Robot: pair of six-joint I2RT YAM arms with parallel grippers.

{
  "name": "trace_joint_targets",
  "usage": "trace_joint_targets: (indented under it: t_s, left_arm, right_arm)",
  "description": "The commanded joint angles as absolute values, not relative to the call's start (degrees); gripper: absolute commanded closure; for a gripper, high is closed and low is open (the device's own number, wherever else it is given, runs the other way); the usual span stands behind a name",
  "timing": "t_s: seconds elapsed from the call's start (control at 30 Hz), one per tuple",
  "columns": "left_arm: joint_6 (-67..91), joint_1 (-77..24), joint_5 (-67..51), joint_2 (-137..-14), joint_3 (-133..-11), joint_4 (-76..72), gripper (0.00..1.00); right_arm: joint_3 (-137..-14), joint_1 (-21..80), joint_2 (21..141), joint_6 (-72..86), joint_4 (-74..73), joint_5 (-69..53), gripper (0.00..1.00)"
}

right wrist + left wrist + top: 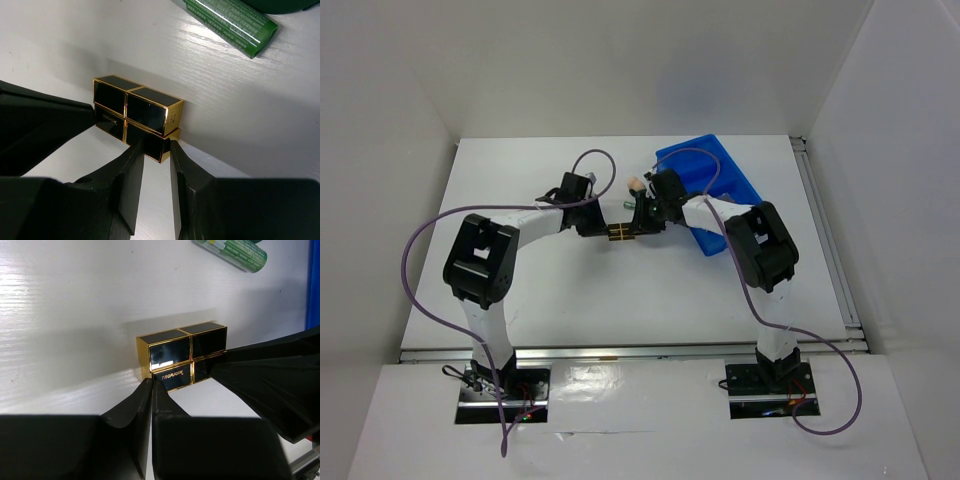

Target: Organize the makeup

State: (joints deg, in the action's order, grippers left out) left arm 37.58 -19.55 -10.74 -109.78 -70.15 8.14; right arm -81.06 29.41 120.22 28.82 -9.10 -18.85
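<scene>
Two black-gold lipstick tubes (622, 234) lie side by side on the white table between both arms, also seen in the left wrist view (182, 354) and the right wrist view (135, 110). My left gripper (151, 383) is shut and empty, its tips touching the near left corner of the tubes. My right gripper (157, 147) is closed narrowly on the right end of the near tube. A green tube (230, 22) lies just beyond, also in the left wrist view (235, 252). A beige sponge (634, 184) sits behind the grippers. The other makeup is out of view.
A large blue bin (710, 190) stands at the back right, partly under my right arm; its edge shows in the left wrist view (314, 285). A dark green round piece (280, 4) lies beside the green tube. White walls enclose the table.
</scene>
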Motion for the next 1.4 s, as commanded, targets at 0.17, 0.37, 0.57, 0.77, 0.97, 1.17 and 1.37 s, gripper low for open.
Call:
trace_joint_targets:
  t_s: [0.17,0.37,0.57,0.77,0.97,1.17,1.37]
  left_arm:
    - [36.0,-20.6,-15.5,-113.7,-72.2,7.6,0.93]
    - [36.0,-21.7,-16.3,-114.8,-72.8,7.0,0.93]
    - [36.6,-22.9,-17.4,-115.3,-70.8,5.8,0.94]
    - [37.1,-22.9,-16.8,-114.3,-70.1,5.3,0.94]
    - [35.2,-22.9,-16.1,-109.7,-68.5,6.9,0.94]
    - [33.5,-25.0,-18.1,-108.5,-65.4,8.8,0.94]
    - [34.8,-29.6,-18.6,-105.0,-62.1,8.3,0.94]
  right_arm:
    - [-83.0,31.3,121.7,27.6,-7.3,-26.3,0.67]
    - [-84.6,32.3,123.5,27.6,-7.3,-27.3,0.68]
    - [-85.3,32.9,124.5,27.6,-7.3,-27.3,0.68]
    - [-85.3,32.9,124.5,27.6,-7.3,-27.9,0.68]
    - [-83.9,33.4,121.6,26.8,-11.0,-23.8,0.68]
    - [-83.9,33.4,118.9,25.0,-16.3,-16.3,0.44]
    - [-83.4,33.4,114.3,25.0,-17.4,-11.4,0.21]
